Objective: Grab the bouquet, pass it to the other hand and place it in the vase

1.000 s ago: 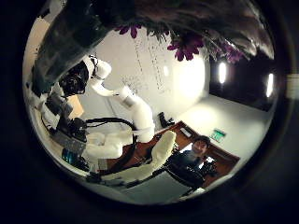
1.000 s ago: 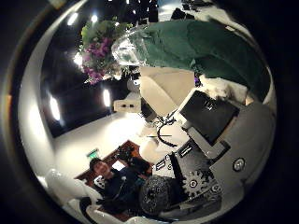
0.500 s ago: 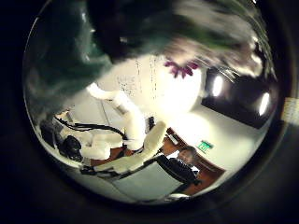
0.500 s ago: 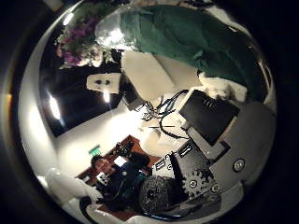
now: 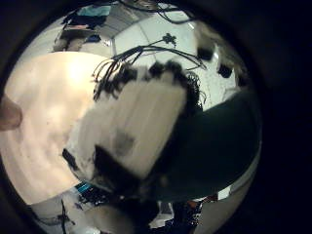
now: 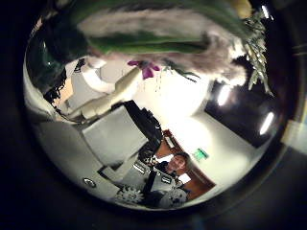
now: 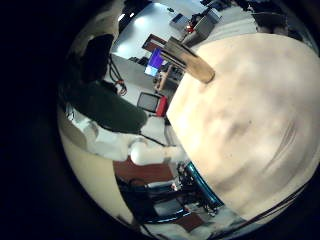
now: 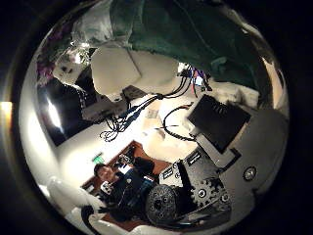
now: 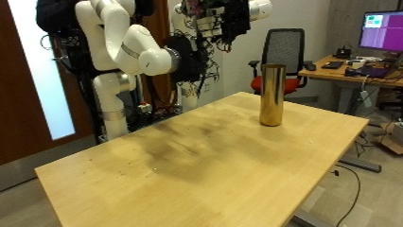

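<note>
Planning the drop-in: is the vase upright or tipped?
Upright: the gold vase stands on its base on the wooden table, mouth up.

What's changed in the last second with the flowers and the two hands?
The bouquet has come much closer in the left thumb view, its stems now spanning it; a white arm has closed in on the right palm. The right hand kept its pose.

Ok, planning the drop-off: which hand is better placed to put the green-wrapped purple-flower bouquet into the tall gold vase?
Probably the left hand: in the outside view it is the one nearer the tall gold vase, and the green-wrapped bouquet fills much of its thumb-side palm view. Its grip is unclear.
</note>
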You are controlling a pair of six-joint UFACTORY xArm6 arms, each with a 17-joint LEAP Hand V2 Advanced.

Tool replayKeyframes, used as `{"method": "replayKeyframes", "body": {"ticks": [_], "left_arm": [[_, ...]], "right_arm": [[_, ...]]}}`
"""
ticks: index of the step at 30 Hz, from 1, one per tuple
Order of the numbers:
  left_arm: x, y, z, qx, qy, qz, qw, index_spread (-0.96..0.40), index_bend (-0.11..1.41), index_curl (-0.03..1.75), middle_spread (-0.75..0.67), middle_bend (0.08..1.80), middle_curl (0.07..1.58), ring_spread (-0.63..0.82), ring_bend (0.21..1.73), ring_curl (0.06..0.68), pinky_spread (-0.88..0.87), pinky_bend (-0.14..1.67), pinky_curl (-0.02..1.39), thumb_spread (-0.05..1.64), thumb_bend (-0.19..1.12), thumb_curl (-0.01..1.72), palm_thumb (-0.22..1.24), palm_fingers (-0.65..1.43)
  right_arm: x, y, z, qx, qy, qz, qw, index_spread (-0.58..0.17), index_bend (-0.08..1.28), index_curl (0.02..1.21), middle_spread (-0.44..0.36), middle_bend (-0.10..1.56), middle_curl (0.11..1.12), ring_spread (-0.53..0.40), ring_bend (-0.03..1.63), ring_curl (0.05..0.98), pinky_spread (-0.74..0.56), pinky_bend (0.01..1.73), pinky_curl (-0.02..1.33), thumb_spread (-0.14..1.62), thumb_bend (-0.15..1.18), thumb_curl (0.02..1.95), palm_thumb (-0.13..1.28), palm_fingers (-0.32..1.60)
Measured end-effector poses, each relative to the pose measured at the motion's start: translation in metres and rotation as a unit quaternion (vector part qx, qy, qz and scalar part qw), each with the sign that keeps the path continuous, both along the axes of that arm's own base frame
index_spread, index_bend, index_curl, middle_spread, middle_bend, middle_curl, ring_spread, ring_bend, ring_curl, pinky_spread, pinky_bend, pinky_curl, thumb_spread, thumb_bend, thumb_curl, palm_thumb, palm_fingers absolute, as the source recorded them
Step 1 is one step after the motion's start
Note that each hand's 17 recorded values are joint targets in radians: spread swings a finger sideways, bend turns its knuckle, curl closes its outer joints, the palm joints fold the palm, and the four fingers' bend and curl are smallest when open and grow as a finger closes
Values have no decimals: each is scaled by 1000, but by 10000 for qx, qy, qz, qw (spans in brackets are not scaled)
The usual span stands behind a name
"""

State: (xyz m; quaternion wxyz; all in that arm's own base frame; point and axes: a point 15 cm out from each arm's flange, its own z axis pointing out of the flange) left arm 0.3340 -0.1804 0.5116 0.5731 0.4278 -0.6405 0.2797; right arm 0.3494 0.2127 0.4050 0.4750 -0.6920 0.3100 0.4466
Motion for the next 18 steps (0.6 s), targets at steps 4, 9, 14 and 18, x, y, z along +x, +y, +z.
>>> {"method": "replayKeyframes", "body": {"ticks": [4,9,14,18], "left_arm": [[2,-2,0,37,30,-153,9999,-61,135,349,-446,931,822,-489,1151,370,-596,937,454,888,-12,358,661,750],[21,-6,8,-189,-182,321,9991,-203,187,361,-518,854,949,-469,1397,488,-638,1259,571,875,-7,392,851,1016],[31,0,21,-499,-408,817,9946,-406,323,501,-577,857,1059,-440,1405,514,-589,1293,587,844,-14,436,975,1112],[32,4,20,-620,-470,903,9929,-525,428,654,-602,881,1101,-427,1433,529,-573,1295,590,801,-18,476,1016,1103]], "right_arm": [[1,0,-2,-2,31,-8,10000,-239,1075,980,-113,1376,753,-188,1423,660,-253,1046,1123,227,-19,967,1182,1125],[2,0,-5,27,91,-47,9999,-240,1074,981,-113,1376,753,-188,1419,660,-253,1055,1128,252,-21,965,1175,1133],[5,-1,-7,22,95,-117,9999,-243,1035,963,-123,1338,742,-198,1369,653,-259,1114,1117,551,-45,908,1025,1085],[7,-1,-9,-3,94,-149,9998,-253,925,931,-135,1268,726,-205,1343,639,-275,1125,1070,665,-50,838,963,1043]]}}
